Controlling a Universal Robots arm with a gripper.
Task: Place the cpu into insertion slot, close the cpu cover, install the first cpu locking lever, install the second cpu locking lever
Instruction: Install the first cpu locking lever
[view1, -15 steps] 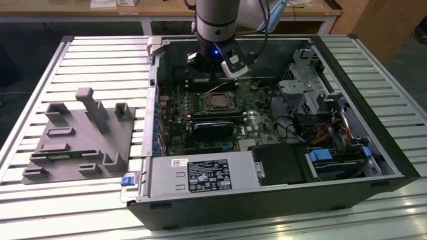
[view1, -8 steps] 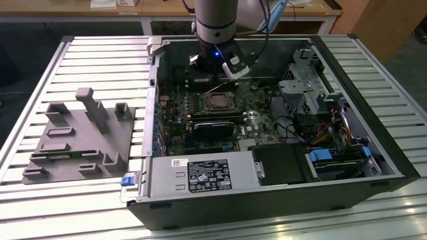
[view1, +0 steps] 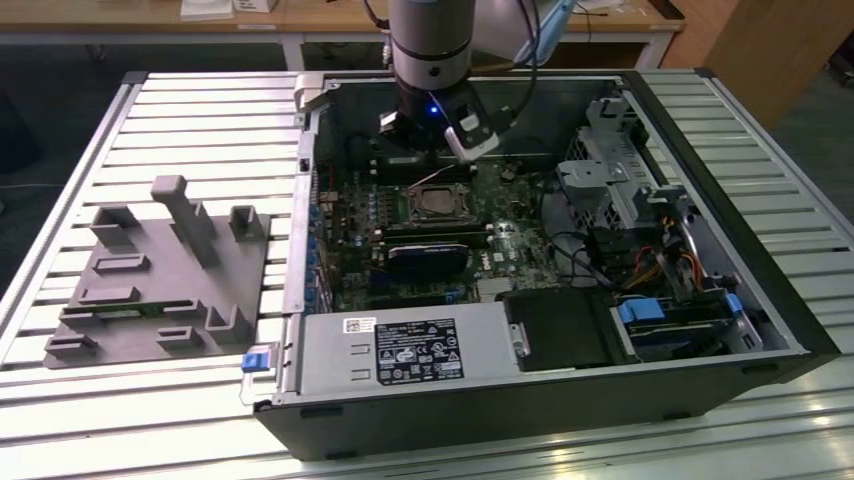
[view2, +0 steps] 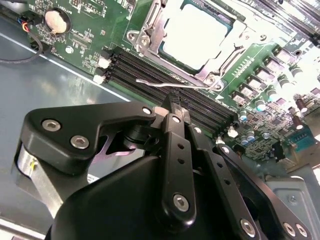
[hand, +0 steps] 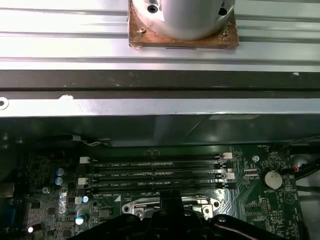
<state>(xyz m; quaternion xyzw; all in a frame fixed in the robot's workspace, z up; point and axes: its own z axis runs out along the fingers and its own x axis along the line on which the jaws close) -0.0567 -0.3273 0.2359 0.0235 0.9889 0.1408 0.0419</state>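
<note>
- claw (view2: 173, 100): black linkage up front, fingers pressed together, nothing visibly pinched.
- coin cell (view2: 54, 20): well off to one side of the claw, not in play.
- memory slots (view2: 150, 67): run just ahead of the claw tip.
- locking lever (view2: 172, 84): thin wire right at the claw tip, between it and the socket.
- cpu (view2: 197, 32): beyond the tip, seated in the insertion slot (view2: 165, 47), with the cpu cover (view2: 152, 25) down over it.
- Risk, my read: the wire is thin and springy. An off-centre push could skid the tip onto the memory slots or their latches. An unhooked lever could spring up and lift the cover.
- Can't tell: whether the tip touches the lever, or whether the lever sits under its hook. The claw's body blocks the board beneath it, and the socket's far edge is cut off.
</note>
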